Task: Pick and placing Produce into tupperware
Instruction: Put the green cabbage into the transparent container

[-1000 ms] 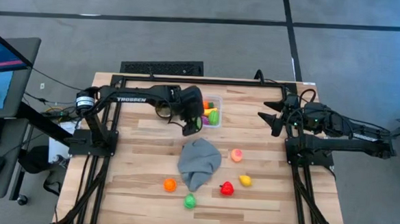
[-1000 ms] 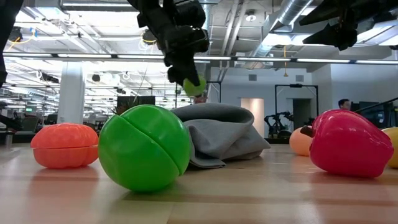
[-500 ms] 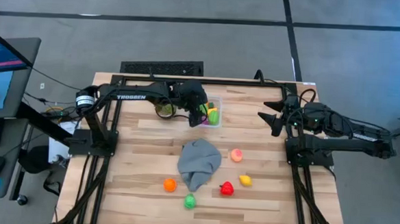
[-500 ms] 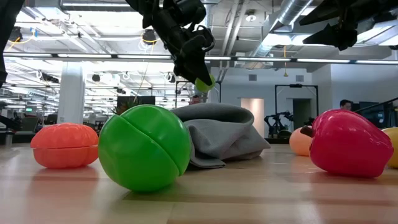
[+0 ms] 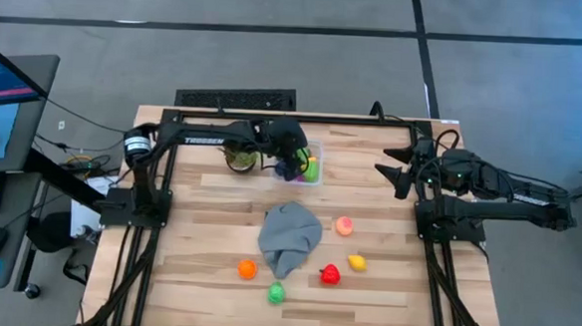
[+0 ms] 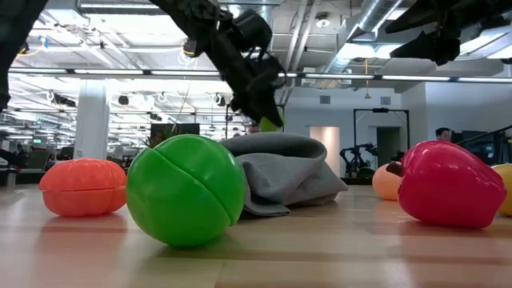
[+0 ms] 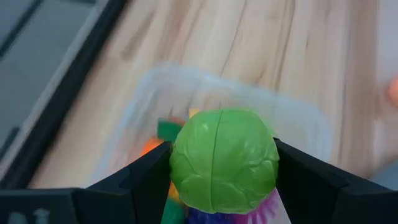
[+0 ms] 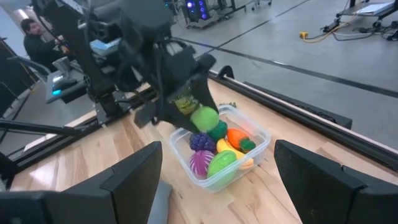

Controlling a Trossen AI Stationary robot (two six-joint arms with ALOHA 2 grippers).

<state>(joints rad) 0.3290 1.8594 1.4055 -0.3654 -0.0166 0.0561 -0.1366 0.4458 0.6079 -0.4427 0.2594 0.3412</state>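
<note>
wooden slatted table (image 5: pixel 219 209) is seen under both arms, with open workshop space behind it. tupperware (image 8: pixel 252 155) is taken as the landmark, at the table's far edge. left gripper (image 7: pixel 221 168) is held directly above the tupperware, fingers clamped on a light green ball (image 7: pixel 224 160). carrot (image 8: pixel 239 138), grapes (image 8: pixel 202 142) and other produce are seen inside the tupperware. grey cloth (image 5: pixel 289 237) lies nearer the front than the tupperware; beyond it green (image 5: pixel 277 293), orange (image 5: pixel 247 270), red (image 5: pixel 330 275), yellow (image 5: pixel 357 262) and peach (image 5: pixel 344 226) pieces are scattered. right gripper (image 5: pixel 395 169) is parked well to the tupperware's right, fingers spread apart.
</note>
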